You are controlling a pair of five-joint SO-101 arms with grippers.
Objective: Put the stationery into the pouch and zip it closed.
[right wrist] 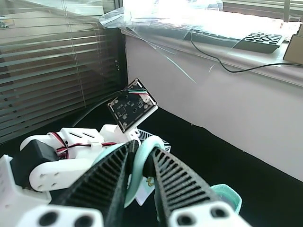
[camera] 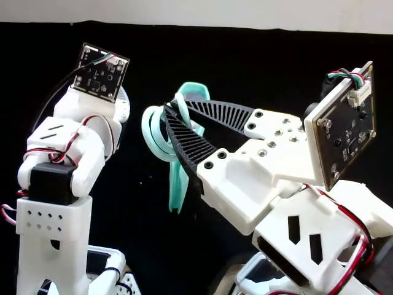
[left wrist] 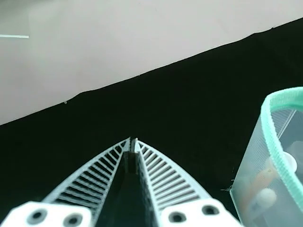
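Right gripper (camera: 173,106) clamped on pouch (camera: 156,132) at teal rim, raised off tabletop (left wrist: 189,104), prob. to present zip to other arm. Left gripper (left wrist: 132,140) pinched shut, empty, near pouch; stationery (left wrist: 266,187) seemingly inside.

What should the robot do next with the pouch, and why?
Probably open the left fingers and reach for the pouch rim: they are shut and empty, the right fingers hold the pouch up, and its top looks open.
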